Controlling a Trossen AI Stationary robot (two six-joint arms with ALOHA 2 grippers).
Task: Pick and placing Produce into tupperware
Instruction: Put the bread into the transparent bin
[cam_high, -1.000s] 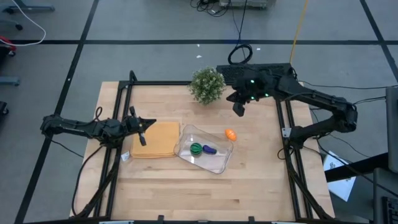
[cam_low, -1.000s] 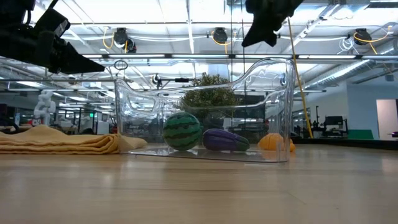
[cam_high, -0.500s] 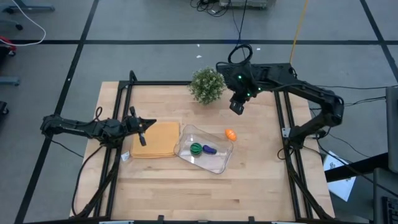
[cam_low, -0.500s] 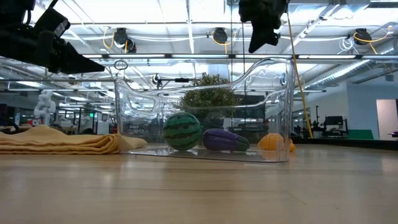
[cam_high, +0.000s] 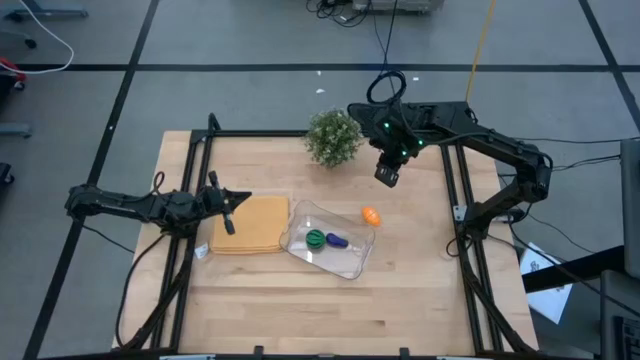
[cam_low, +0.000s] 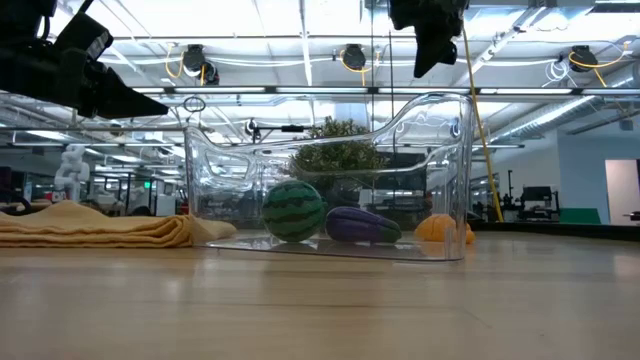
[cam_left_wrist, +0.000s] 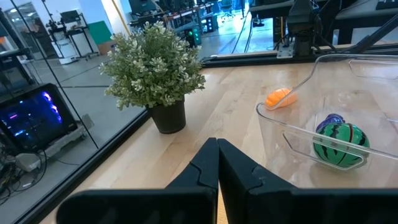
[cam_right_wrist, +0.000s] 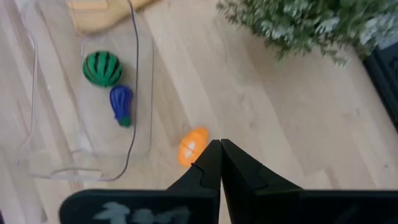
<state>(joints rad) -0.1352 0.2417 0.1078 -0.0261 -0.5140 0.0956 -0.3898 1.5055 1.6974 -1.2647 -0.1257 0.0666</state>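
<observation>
We see the right end effector (cam_high: 388, 176) hanging in the air above the light wooden desk (cam_high: 300, 300), near the bushy green potted plant (cam_high: 333, 137) and well apart from the produce below it. Its two dark fingers (cam_right_wrist: 211, 163) are pressed together with nothing between them. In the low view this end effector (cam_low: 428, 55) sits high above the container's far end.

The clear shallow rounded-rectangular plastic tupperware (cam_high: 350, 262) lies on the desk just beside the flat tan-yellow folded cloth mat (cam_high: 250, 225). Inside it we count two pieces: the round green striped toy melon (cam_high: 316, 238) and the elongated purple toy eggplant (cam_high: 338, 240), lying next to each other. The rounded orange toy piece (cam_high: 371, 215) rests on the bare desk just outside the tupperware's rim, on the side toward the right arm.

The left end effector (cam_high: 226, 203) waits over the edge of the mat on the side away from the tupperware. Its fingers (cam_left_wrist: 208, 168) are pressed together and hold nothing; from the left wrist we see plant, orange piece and melon ahead.
</observation>
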